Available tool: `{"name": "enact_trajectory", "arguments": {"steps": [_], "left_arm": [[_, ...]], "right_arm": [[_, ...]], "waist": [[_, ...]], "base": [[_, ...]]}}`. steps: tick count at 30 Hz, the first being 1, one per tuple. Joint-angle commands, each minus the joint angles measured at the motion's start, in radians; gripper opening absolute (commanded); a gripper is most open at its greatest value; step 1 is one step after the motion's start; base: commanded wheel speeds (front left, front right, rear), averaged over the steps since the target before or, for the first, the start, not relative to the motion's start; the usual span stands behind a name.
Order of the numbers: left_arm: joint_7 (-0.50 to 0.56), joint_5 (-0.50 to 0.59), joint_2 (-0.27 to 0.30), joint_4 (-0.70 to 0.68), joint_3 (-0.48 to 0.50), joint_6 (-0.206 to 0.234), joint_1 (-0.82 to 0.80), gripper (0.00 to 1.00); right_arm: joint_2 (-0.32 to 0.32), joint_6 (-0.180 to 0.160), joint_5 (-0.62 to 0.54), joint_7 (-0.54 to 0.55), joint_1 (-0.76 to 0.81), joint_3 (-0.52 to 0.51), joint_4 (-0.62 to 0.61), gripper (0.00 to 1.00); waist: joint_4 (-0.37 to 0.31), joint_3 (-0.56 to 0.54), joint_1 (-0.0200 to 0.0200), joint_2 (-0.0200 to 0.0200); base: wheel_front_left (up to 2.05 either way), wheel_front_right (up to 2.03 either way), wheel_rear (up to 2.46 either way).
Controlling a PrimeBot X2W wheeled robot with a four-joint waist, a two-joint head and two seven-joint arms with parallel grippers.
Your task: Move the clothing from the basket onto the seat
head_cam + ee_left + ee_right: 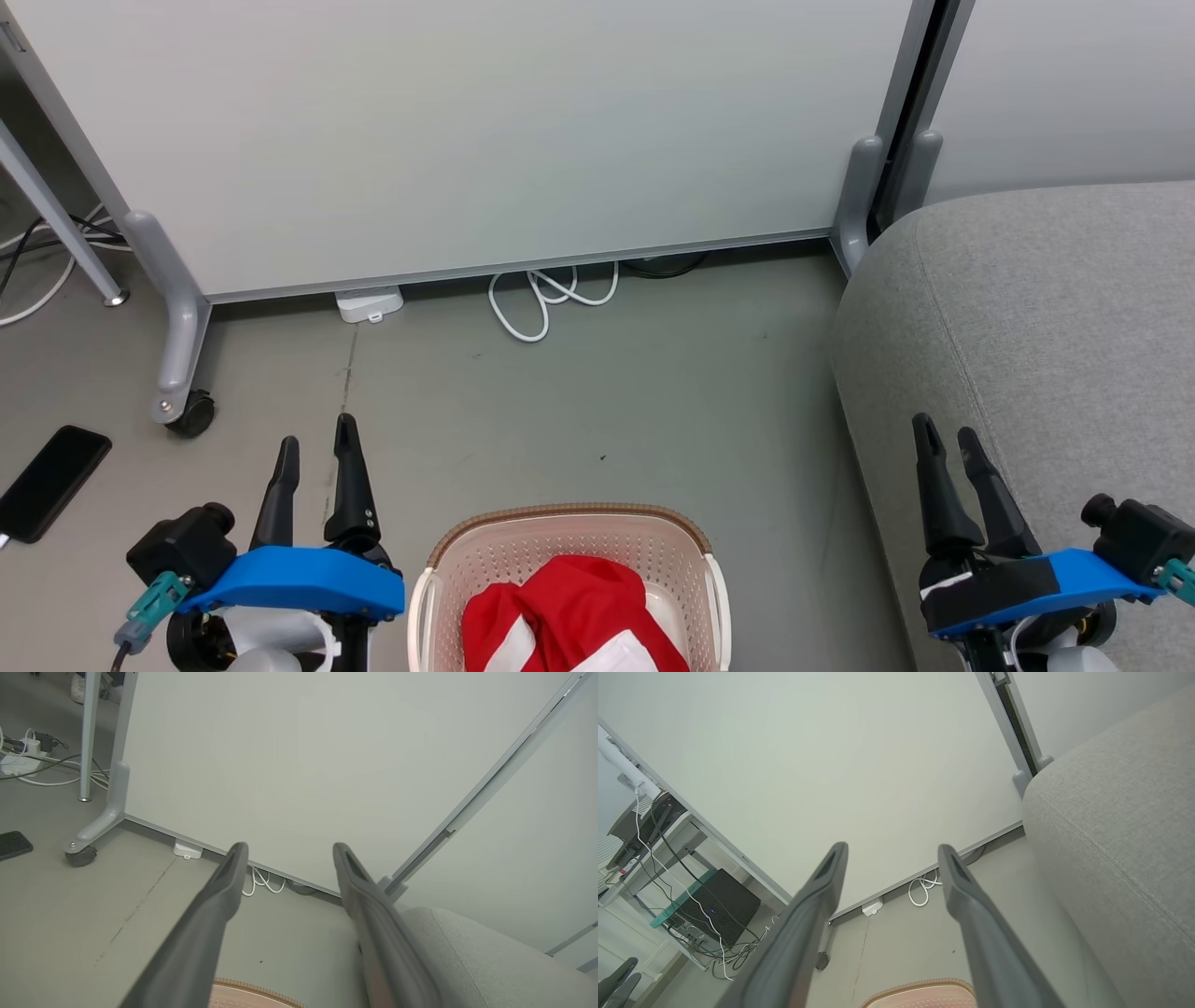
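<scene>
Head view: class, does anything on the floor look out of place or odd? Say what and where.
A black phone lies on the floor at the far left, near a caster, an odd place for it. A white cable spills in loose loops from under the partition.

No readable text, labels, brands or numbers anywhere; any marking on the white box (369, 303) under the partition (467, 140) or on the dark phone (51, 481) too small to tell.
</scene>
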Motion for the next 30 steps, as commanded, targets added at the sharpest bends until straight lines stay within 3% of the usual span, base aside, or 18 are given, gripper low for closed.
{"name": "enact_trajectory", "arguments": {"steps": [1, 30], "left_arm": [[-0.009, 0.023, 0.007, -0.007, -0.004, 0.008, -0.025, 1.00], [-0.080, 0.308, 0.015, 0.007, -0.076, 0.053, -0.032, 1.00]], "right_arm": [[-0.007, 0.002, -0.024, -0.007, -0.020, 0.003, -0.007, 1.00], [-0.009, 0.002, -0.318, -0.080, -0.028, 0.031, 0.006, 1.00]], "waist": [[0.000, 0.000, -0.0001, 0.0000], [0.006, 0.007, -0.0001, 0.0000]], "base": [[0.00, 0.00, 0.00], [0.00, 0.00, 0.00]]}}
